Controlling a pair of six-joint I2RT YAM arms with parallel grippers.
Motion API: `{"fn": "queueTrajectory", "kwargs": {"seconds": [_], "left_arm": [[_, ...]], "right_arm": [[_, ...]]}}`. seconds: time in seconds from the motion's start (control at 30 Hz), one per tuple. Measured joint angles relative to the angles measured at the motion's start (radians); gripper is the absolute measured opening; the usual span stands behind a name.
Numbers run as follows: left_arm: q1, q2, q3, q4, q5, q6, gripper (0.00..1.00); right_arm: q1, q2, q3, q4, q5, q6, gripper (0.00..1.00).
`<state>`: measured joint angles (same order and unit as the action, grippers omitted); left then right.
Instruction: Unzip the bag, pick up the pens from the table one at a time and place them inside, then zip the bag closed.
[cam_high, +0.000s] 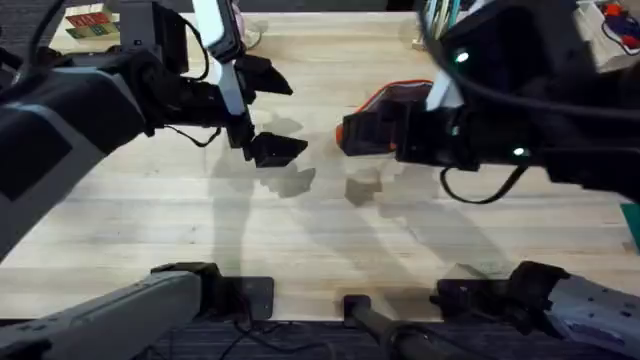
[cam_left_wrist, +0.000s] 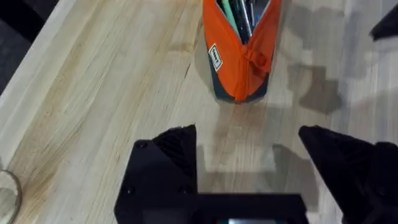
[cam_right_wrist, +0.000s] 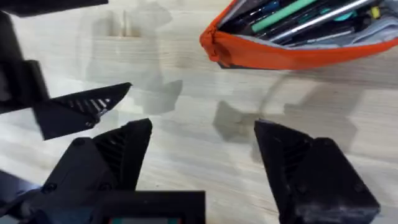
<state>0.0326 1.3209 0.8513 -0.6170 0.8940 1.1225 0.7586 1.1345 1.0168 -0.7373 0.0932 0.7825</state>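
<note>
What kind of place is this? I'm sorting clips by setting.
Probably a robot lab workbench: two arms over a plank-grain wooden table, an open orange bag holding pens, and both tools, left tool and right tool, open.

Matt orange cloth bag (cam_left_wrist: 239, 56) on the pale, grainy wooden table (cam_left_wrist: 112, 93)

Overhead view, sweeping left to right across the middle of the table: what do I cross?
Left gripper, open → bare table → the bag, unzipped → right arm, dark and close to the camera.
</note>
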Motion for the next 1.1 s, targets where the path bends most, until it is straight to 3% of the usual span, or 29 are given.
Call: {"fn": "queueTrajectory", "kwargs": {"seconds": [0.43, 1.1], "left_arm": [[0.0, 0.0, 0.0, 0.0, 0.0, 0.0, 0.992], [0.0, 0.0, 0.0, 0.0, 0.0, 0.0, 0.992]], "right_arm": [[0.108, 0.033, 0.0, 0.039, 0.232, 0.085, 0.998], [0.109, 0.078, -0.001, 0.056, 0.263, 0.093, 0.998]]}}
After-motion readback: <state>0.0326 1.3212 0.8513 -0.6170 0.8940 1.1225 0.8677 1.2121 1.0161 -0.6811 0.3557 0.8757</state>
